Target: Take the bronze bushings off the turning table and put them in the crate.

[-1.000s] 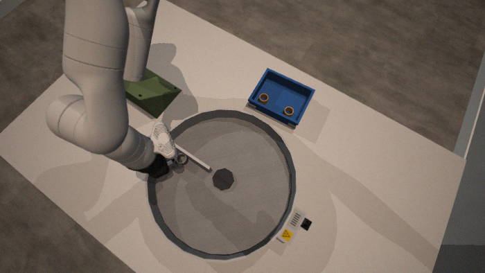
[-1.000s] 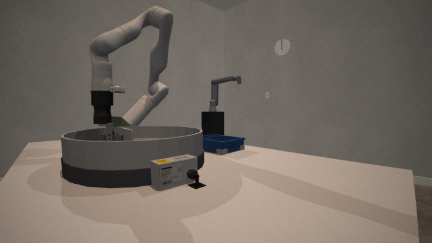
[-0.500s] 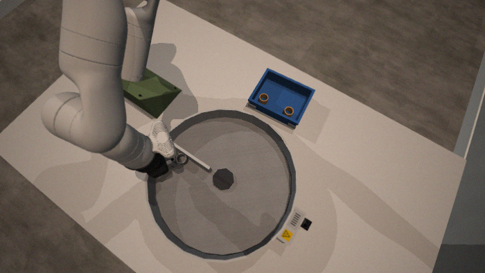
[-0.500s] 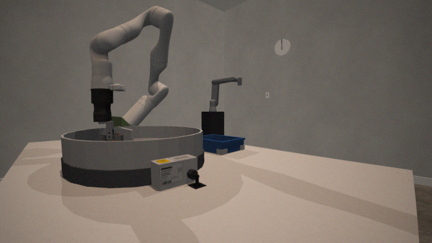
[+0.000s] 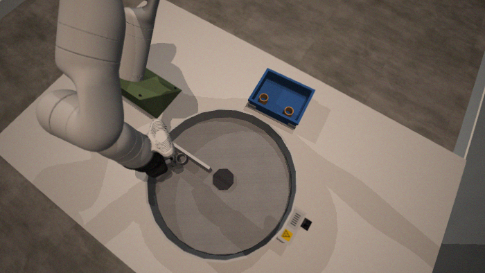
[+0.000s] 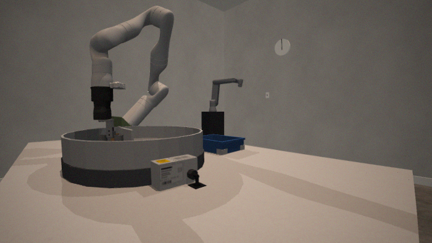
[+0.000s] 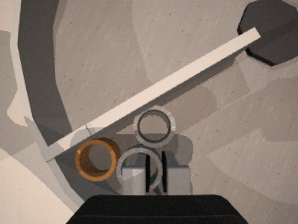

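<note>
In the wrist view my gripper (image 7: pixel 155 164) is partly open around the wall of a grey steel bushing (image 7: pixel 141 164) near the left rim of the turning table (image 5: pixel 222 181). A bronze bushing (image 7: pixel 97 159) stands just left of the fingers, apart from them. A second steel bushing (image 7: pixel 154 125) stands just ahead and also shows in the top view (image 5: pixel 181 159). The arm hides the bronze bushing in the top view. The blue crate (image 5: pixel 281 97) holds two bronze bushings (image 5: pixel 263 98) (image 5: pixel 288 111).
A white bar (image 5: pixel 192 157) runs from the rim to the dark hub (image 5: pixel 222 179), just behind the bushings. The table has a raised rim (image 6: pixel 132 145). A control box (image 6: pixel 174 172) sits at its front. The green arm base (image 5: pixel 150 91) is at the back left.
</note>
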`<state>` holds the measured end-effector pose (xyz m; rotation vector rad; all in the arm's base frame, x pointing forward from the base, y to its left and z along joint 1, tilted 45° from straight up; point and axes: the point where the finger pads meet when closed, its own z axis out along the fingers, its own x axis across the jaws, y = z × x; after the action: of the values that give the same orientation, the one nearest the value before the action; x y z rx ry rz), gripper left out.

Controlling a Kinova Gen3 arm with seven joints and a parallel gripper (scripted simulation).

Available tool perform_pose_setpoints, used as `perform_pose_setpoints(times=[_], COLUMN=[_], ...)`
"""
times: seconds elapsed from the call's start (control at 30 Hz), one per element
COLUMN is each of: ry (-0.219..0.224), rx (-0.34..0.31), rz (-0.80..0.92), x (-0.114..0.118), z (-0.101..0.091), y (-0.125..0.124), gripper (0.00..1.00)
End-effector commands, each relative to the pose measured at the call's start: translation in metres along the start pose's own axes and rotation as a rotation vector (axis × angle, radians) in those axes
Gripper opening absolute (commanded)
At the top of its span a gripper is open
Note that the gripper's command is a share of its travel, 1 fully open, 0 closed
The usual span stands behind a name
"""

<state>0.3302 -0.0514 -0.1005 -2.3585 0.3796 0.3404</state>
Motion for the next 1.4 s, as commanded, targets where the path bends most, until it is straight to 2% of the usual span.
perform_pose_setpoints(times=[0.0,0.23,0.63,0.8,1.2,1.37], ry=[0.002,0.002,0.002,0.002,0.002,0.002], rx=[-0.001,-0.001,-0.001,-0.001,-0.001,-0.001], rz=[0.0,0.0,0.0,0.0,0.0,0.0], x=[0.001,0.001,0.001,0.0,0.0,0.0], z=[-0.001,-0.008,-0.008,-0.016,-0.016,-0.023], y=[0.0,0.0,0.0,0.0,0.0,0.0], gripper=[0.0,0.0,0.0,0.0,0.0,0.0])
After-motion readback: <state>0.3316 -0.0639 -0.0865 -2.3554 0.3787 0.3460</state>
